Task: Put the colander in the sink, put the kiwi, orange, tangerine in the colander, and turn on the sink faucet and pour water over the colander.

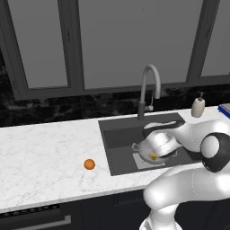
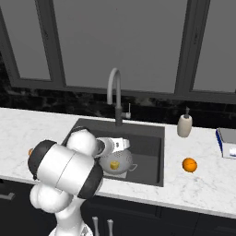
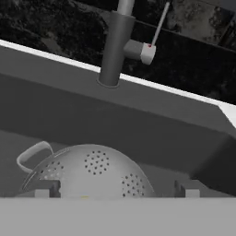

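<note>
The silver-grey colander (image 1: 147,152) (image 2: 120,165) (image 3: 92,170) stands in the dark sink (image 1: 120,134) (image 2: 148,144). The small yellowish-green kiwi (image 1: 153,156) (image 2: 115,164) lies inside it. My gripper (image 1: 161,144) (image 2: 120,145) (image 3: 114,190) hovers just over the colander, open, its fingertips (image 3: 41,189) wide apart and holding nothing. One bright orange fruit (image 1: 89,164) rests on the counter left of the sink, another (image 2: 189,164) on the counter to the right; I cannot tell orange from tangerine. The gooseneck faucet (image 1: 149,87) (image 2: 115,94) (image 3: 113,50) stands behind the basin, with no water stream at its spout.
A beige soap pump bottle (image 1: 198,107) (image 2: 185,125) stands behind the sink's right corner. A blue-and-white box (image 2: 227,140) sits at the far right of the white marble counter (image 1: 40,152). Dark windows and a black backsplash close the back.
</note>
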Motion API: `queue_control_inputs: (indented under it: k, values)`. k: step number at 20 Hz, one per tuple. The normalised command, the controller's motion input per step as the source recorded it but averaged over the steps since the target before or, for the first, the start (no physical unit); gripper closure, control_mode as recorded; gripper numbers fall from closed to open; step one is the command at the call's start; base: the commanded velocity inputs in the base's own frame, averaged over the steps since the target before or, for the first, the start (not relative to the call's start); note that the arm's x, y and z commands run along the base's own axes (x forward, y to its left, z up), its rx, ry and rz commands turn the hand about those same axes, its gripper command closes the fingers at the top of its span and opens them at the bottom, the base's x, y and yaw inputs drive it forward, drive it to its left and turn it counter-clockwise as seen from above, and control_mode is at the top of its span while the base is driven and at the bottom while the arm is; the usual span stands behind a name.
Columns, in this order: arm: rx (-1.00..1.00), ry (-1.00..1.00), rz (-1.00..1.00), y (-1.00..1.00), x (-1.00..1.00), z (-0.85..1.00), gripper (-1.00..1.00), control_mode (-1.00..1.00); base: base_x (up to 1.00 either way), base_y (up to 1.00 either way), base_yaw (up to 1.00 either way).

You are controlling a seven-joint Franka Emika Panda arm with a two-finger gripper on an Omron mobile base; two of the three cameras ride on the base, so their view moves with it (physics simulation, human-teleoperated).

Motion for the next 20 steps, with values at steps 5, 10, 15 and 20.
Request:
queue_control_inputs:
  k: [5, 10, 15, 20]
  values:
    - [0.0, 0.04, -0.13, -0.36, -0.44, 1.0, -1.0, -1.0, 0.0, 0.0, 0.0]
    - [0.03, 0.3, -0.19, -0.52, -0.45, 1.0, -1.0, -1.0, 0.0, 0.0, 0.0]
    - [0.12, 0.46, -0.18, -0.65, -0.33, 1.0, -1.0, -1.0, 0.0, 0.0, 0.0]
    - [0.19, 0.51, -0.15, -0.62, 0.0, 1.0, -1.0, -1.0, 0.0, 0.0, 0.0]
